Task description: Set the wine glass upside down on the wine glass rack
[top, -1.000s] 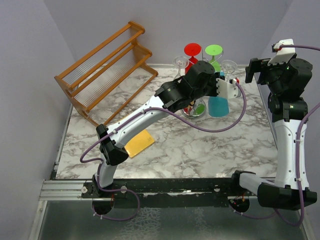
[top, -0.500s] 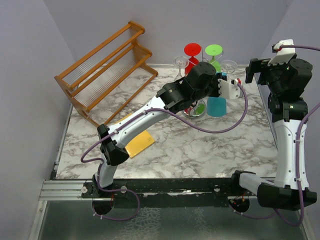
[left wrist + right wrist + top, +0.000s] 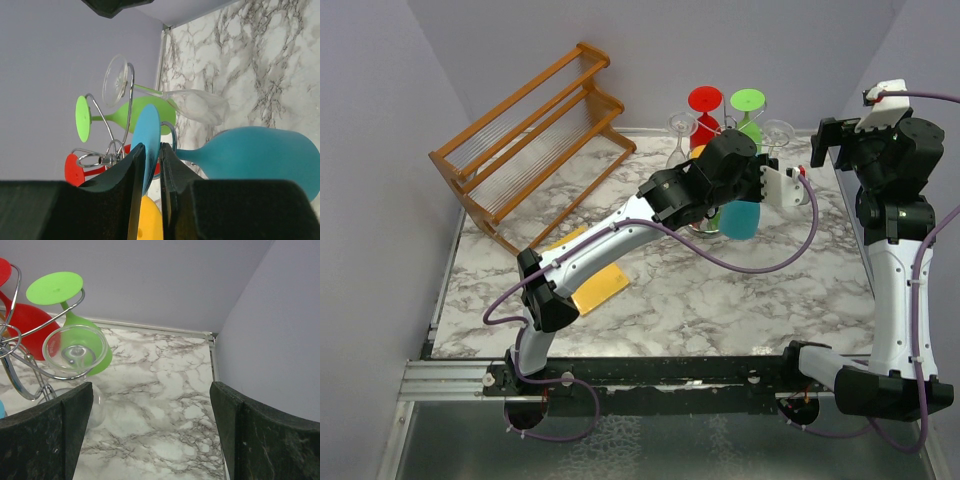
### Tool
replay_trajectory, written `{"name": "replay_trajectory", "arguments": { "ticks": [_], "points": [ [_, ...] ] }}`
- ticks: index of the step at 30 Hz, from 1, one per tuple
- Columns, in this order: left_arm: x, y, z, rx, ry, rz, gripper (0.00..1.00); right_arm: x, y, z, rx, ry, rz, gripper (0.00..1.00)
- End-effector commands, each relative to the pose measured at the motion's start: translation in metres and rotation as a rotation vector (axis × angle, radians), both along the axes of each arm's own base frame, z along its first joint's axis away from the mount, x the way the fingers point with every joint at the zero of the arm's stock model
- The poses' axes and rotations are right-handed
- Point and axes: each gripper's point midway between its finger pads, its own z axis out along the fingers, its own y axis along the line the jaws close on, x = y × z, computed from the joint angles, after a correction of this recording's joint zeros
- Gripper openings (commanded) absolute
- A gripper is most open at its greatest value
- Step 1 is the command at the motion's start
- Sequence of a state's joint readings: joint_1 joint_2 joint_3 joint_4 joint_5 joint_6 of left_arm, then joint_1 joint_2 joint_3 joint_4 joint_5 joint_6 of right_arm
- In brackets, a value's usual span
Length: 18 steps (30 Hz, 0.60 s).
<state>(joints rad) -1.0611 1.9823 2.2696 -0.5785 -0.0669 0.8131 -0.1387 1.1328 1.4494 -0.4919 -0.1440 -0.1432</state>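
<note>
Hanging bowl-down from the rack (image 3: 107, 159), the blue wine glass (image 3: 260, 160) had its foot between the narrow jaws of the left gripper (image 3: 152, 150); whether they pinched it was unclear. Spreading them clear, then backing straight off without nudging neighbouring glasses (image 3: 200, 107), seemed best. The right gripper (image 3: 150, 387) gaped wide, apart.

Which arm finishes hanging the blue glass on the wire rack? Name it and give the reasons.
Left. The left end effector has the foot of the blue wine glass between its fingers, at the wine glass rack's wires. The right end effector stands wide open and empty, off to the side.
</note>
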Motion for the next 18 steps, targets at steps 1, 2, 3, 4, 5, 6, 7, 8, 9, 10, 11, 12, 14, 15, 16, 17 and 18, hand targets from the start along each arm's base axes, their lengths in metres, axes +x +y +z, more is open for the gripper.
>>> {"name": "replay_trajectory", "arguments": {
  "ticks": [1, 2, 3, 4, 5, 6, 7, 8, 9, 10, 11, 12, 14, 15, 16, 17, 18],
  "points": [
    [-0.0113, -0.0098, -0.0059, -0.010, 0.037, -0.048, 0.22, -0.0029, 0.0000, 0.0097, -0.014, -0.044, 0.006, 1.00],
    [-0.0117, -0.0102, -0.0065, -0.010, 0.038, -0.048, 0.22, -0.0030, -0.0001, 0.0105, -0.015, -0.046, 0.006, 1.00],
    [-0.0122, -0.0103, -0.0076, -0.006, 0.040, -0.049, 0.23, -0.0030, 0.0000, 0.0104, -0.014, -0.045, 0.006, 1.00],
    [-0.0123, -0.0105, -0.0080, -0.006, 0.040, -0.049, 0.23, -0.0031, -0.0001, 0.0107, -0.015, -0.046, 0.006, 1.00],
    [-0.0126, -0.0106, -0.0085, -0.005, 0.042, -0.050, 0.23, -0.0031, 0.0000, 0.0105, -0.014, -0.046, 0.006, 1.00],
    [-0.0123, -0.0104, -0.0087, -0.005, 0.043, -0.049, 0.23, -0.0033, 0.0000, 0.0109, -0.015, -0.047, 0.006, 1.00],
    [-0.0128, -0.0104, -0.0089, -0.005, 0.044, -0.051, 0.23, -0.0032, 0.0000, 0.0108, -0.015, -0.047, 0.006, 1.00],
    [-0.0132, -0.0107, -0.0098, -0.004, 0.048, -0.052, 0.23, -0.0032, -0.0002, 0.0107, -0.016, -0.048, 0.006, 0.99],
    [-0.0138, -0.0106, -0.0092, -0.006, 0.049, -0.054, 0.23, -0.0031, 0.0000, 0.0101, -0.014, -0.046, 0.006, 1.00],
    [-0.0150, -0.0111, -0.0094, -0.006, 0.053, -0.056, 0.23, -0.0030, -0.0001, 0.0098, -0.016, -0.046, 0.006, 1.00],
    [-0.0155, -0.0114, -0.0100, -0.006, 0.056, -0.059, 0.23, -0.0030, -0.0002, 0.0092, -0.016, -0.044, 0.006, 1.00],
    [-0.0159, -0.0113, -0.0104, -0.006, 0.059, -0.061, 0.23, -0.0035, 0.0000, 0.0100, -0.016, -0.046, 0.006, 1.00],
    [-0.0175, -0.0114, -0.0109, -0.007, 0.067, -0.064, 0.23, -0.0035, -0.0002, 0.0098, -0.016, -0.046, 0.006, 1.00],
    [-0.0190, -0.0121, -0.0113, -0.007, 0.070, -0.069, 0.24, -0.0038, -0.0005, 0.0103, -0.017, -0.047, 0.005, 1.00],
    [-0.0194, -0.0120, -0.0106, -0.009, 0.071, -0.070, 0.24, -0.0037, -0.0002, 0.0101, -0.016, -0.047, 0.006, 1.00],
    [-0.0202, -0.0122, -0.0104, -0.010, 0.074, -0.072, 0.24, -0.0039, -0.0005, 0.0103, -0.016, -0.047, 0.005, 1.00],
    [-0.0207, -0.0118, -0.0099, -0.012, 0.076, -0.073, 0.25, -0.0038, -0.0005, 0.0098, -0.016, -0.047, 0.005, 1.00]
  ]
}}
